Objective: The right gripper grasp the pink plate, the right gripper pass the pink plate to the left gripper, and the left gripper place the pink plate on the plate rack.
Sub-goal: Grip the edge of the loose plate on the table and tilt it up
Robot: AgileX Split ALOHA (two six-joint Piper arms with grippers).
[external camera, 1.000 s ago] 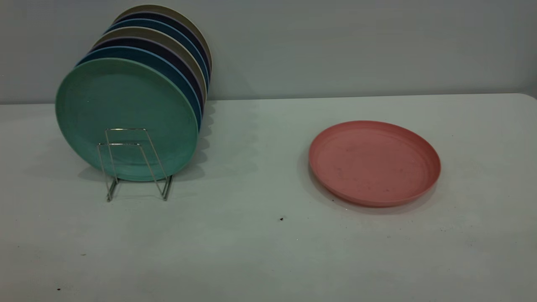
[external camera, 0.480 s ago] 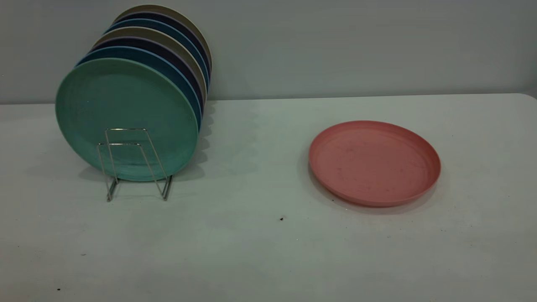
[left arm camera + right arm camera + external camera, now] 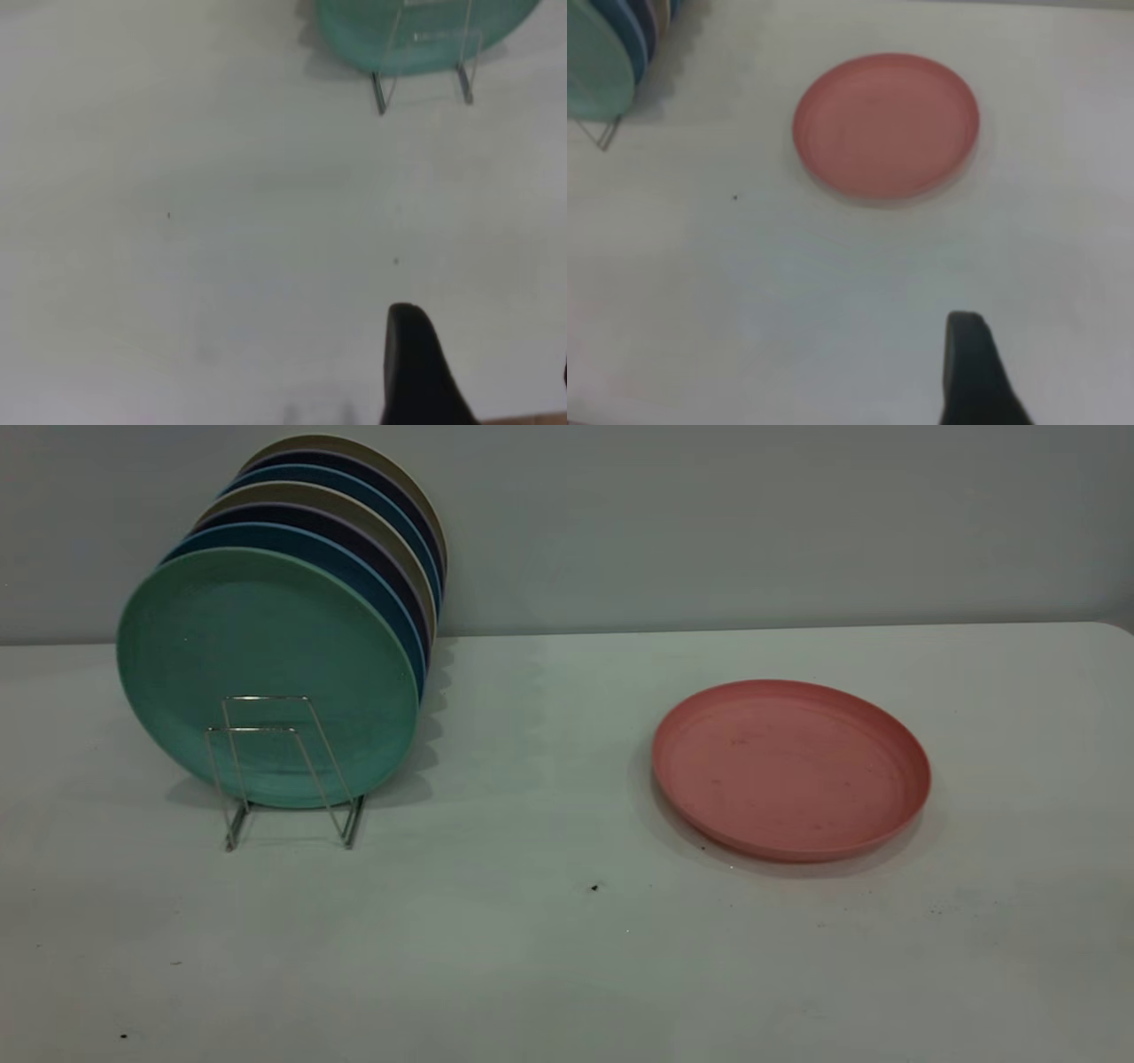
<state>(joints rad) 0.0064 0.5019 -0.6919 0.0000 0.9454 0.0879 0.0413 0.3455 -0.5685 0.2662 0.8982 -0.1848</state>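
Nothing on the table is changing: the pink plate [image 3: 791, 769] is lying untouched beside the rack [image 3: 285, 769], neither gripper's state showing.

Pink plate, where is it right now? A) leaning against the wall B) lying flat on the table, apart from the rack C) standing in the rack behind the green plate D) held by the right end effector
B: the pink plate lies flat on the table, well to the side of the plate rack, with nothing gripping it; the right end effector shows only at the edge of its wrist view, away from the plate.
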